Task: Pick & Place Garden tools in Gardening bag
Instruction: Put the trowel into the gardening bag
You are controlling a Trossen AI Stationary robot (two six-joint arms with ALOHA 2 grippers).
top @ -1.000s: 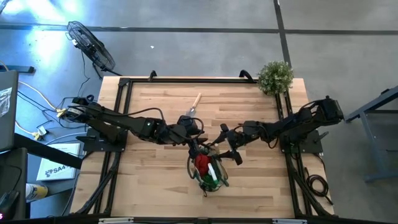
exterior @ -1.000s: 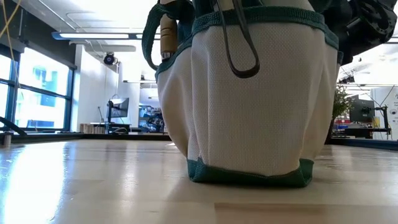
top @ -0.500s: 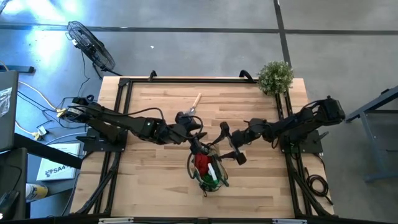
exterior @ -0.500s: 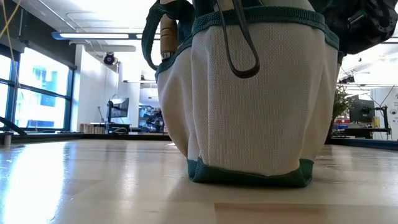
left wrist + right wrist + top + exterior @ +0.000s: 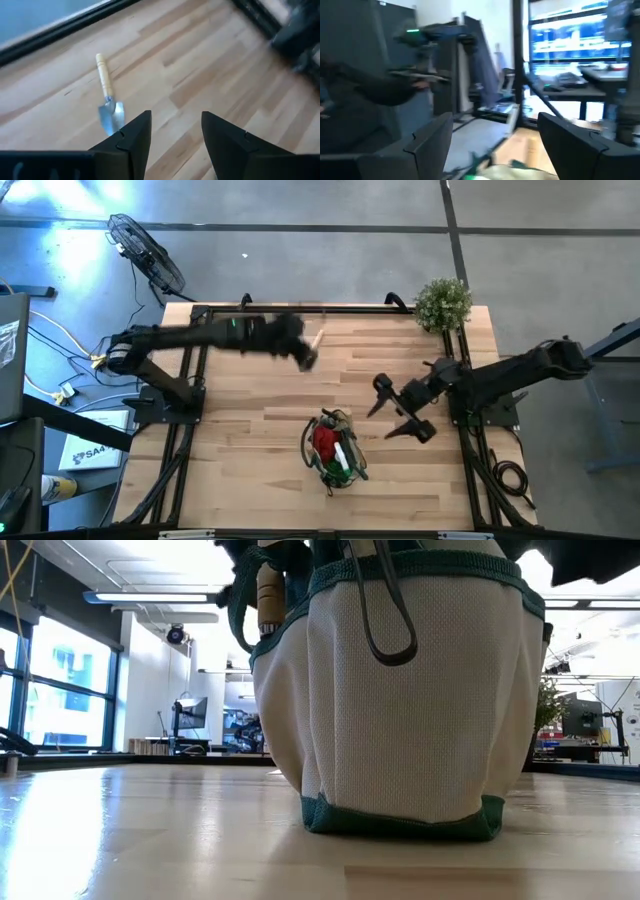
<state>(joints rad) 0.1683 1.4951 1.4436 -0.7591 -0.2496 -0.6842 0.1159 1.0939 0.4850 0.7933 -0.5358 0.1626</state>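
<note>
The gardening bag (image 5: 332, 448) stands on its base in the middle of the table, toward the near edge, and fills the low view as the bag (image 5: 400, 690). A red piece (image 5: 325, 440), a green-and-white bottle (image 5: 341, 465) and a wooden handle (image 5: 268, 595) stick out of it. One trowel (image 5: 106, 90) with a pale handle lies flat near the far edge, also seen as the trowel (image 5: 319, 338). My left gripper (image 5: 172, 135) hovers open just short of its blade. My right gripper (image 5: 392, 412) hangs open to the right of the bag, holding nothing.
A bushy green plant (image 5: 442, 302) stands at the table's far right corner. A fan (image 5: 145, 250) sits on the floor beyond the far left corner. Bare wood (image 5: 250, 450) lies left of the bag and along the near edge.
My left gripper has swung from just above the bag toward the far edge, over to the lying trowel, staying open. My right gripper has risen and drawn back from the bag toward the right edge, tipping up, still open. The bag has stayed put.
</note>
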